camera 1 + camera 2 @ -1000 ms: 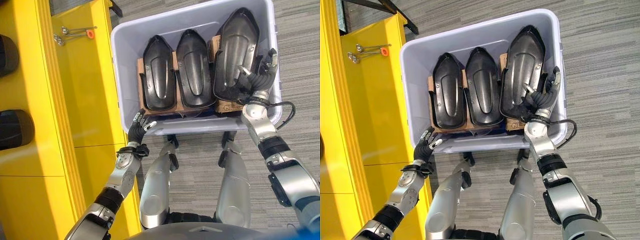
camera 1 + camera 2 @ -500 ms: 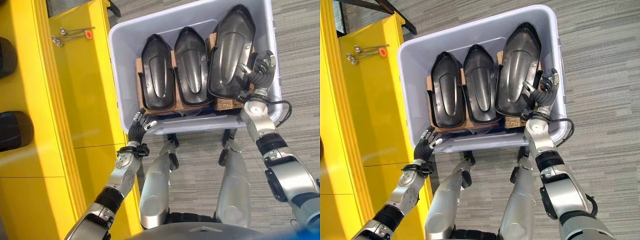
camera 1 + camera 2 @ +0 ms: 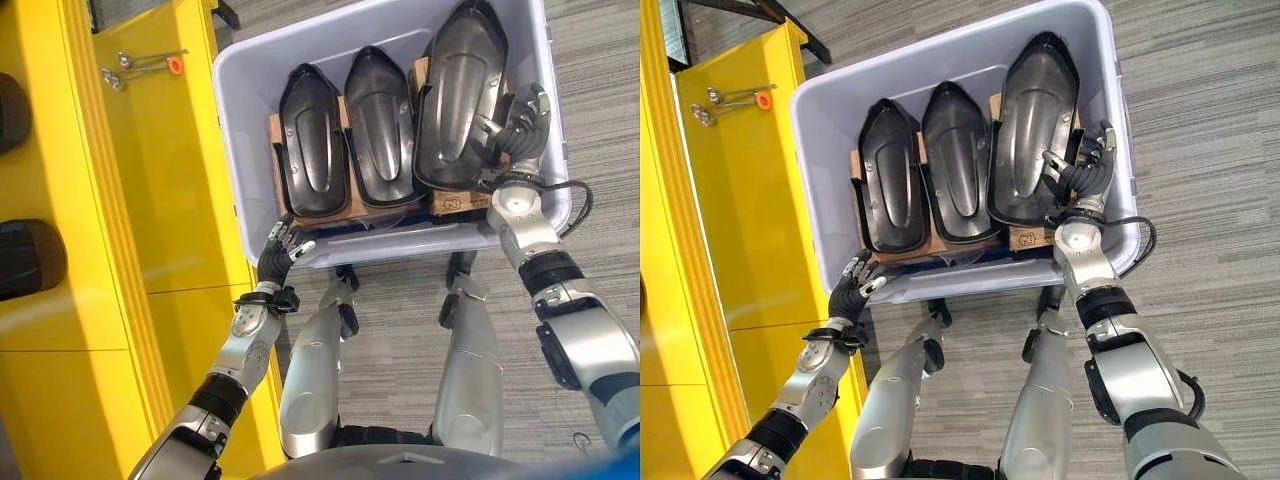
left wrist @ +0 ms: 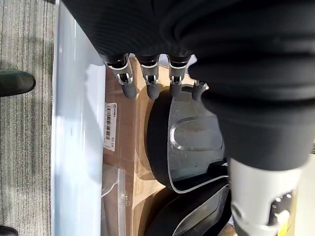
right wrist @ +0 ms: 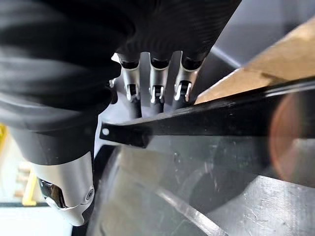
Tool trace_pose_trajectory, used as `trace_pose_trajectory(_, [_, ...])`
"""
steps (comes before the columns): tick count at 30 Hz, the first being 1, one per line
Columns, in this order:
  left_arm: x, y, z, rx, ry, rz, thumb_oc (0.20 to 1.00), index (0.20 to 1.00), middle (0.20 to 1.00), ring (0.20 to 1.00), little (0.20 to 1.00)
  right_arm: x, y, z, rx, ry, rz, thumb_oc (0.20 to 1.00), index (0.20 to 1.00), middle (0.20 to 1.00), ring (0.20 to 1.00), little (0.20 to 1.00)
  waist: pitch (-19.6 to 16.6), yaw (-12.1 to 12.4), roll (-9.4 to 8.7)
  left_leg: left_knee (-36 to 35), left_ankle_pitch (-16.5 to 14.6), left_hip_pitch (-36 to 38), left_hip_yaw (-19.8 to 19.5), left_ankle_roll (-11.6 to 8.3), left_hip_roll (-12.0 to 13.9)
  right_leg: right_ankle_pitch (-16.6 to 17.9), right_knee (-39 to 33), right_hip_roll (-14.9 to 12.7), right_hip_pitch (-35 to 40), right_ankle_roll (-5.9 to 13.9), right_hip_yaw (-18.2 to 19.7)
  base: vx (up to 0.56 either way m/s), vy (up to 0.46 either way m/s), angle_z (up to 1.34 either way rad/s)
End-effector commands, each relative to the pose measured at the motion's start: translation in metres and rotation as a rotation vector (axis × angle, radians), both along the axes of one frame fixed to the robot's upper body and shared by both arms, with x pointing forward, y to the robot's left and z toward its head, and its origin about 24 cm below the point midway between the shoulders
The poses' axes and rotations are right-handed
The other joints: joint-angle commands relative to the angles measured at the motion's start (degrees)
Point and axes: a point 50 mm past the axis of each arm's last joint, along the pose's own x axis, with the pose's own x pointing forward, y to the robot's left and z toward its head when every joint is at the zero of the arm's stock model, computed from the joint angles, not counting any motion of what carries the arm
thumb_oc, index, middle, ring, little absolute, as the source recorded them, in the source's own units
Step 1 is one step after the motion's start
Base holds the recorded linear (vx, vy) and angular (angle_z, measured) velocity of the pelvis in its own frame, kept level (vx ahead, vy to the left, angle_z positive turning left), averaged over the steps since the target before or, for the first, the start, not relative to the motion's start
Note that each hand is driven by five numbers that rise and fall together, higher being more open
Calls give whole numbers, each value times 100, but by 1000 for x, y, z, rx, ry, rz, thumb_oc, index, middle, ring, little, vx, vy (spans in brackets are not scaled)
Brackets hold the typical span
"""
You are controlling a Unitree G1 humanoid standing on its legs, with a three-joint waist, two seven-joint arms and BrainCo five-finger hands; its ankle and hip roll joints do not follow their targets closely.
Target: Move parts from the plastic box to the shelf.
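A pale grey plastic box point(image 3: 400, 245) on the carpet holds three black moulded parts standing on cardboard: a left part point(image 3: 310, 145), a middle part point(image 3: 378, 125) and a larger right part point(image 3: 455, 90). My right hand point(image 3: 515, 130) is inside the box at the larger part's right edge. Its fingers point(image 5: 155, 88) reach behind that edge and its thumb point(image 5: 64, 187) lies on the part's face point(image 5: 197, 187). My left hand point(image 3: 275, 255) hovers over the box's near left corner, with straight fingers point(image 4: 147, 78) holding nothing.
A yellow shelf point(image 3: 150, 200) runs along the left, close to the box. Two black parts point(image 3: 20, 260) lie on it at the far left edge, and metal tools with an orange tag point(image 3: 140, 68) lie at its far end. Grey carpet surrounds the box.
The whole picture has shifted a little. My right hand has slid slightly farther along the larger part's right edge and stays open. The left hand has kept its place.
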Motion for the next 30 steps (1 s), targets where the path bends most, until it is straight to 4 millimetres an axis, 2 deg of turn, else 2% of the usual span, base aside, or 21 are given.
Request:
trace_pose_trajectory(1, [-14, -1, -16, 22, 64, -37, 1000, 1000, 1000, 1000, 1000, -15, -35, -76, -62, 447, -119, 1000, 1000, 1000, 1000, 1000, -68, 132, 185, 620, -566, -498, -581, -322, 284, -771, 615, 44, -215, -46, -384, 2, -36, 1])
trace_pose_trajectory(10, [-12, 6, -12, 57, 45, -46, 1000, 1000, 1000, 1000, 1000, -23, -39, -108, -223, 779, -75, 1000, 1000, 1000, 1000, 1000, -68, 233, 109, 679, -536, -620, -630, -312, 344, -744, 647, 35, -244, -47, -475, -1, -24, 1])
trace_pose_trajectory(12, [-11, 7, -10, 63, 41, -49, 1000, 1000, 1000, 1000, 1000, -27, -40, -119, -205, 827, -67, 1000, 1000, 1000, 1000, 1000, -68, 256, 86, 725, -533, -666, -649, -302, 359, -738, 678, 36, -263, -50, -490, -4, -35, 4])
trace_pose_trajectory(24, [-8, 7, -7, 88, 37, -65, 1000, 1000, 1000, 1000, 1000, -44, -42, -150, -80, 1039, -61, 1000, 1000, 1000, 1000, 1000, -68, 356, 37, 774, -509, -806, -732, -280, 398, -720, 695, 37, -303, -62, -570, -4, -20, 2])
trace_pose_trajectory(30, [-8, 6, -8, 92, 41, -71, 1000, 1000, 1000, 1000, 1000, -53, -44, -161, 10, 1058, -107, 1000, 1000, 1000, 1000, 1000, -68, 357, 26, 751, -500, -775, -736, -279, 391, -707, 662, 59, -260, -63, -576, 0, 0, 0])
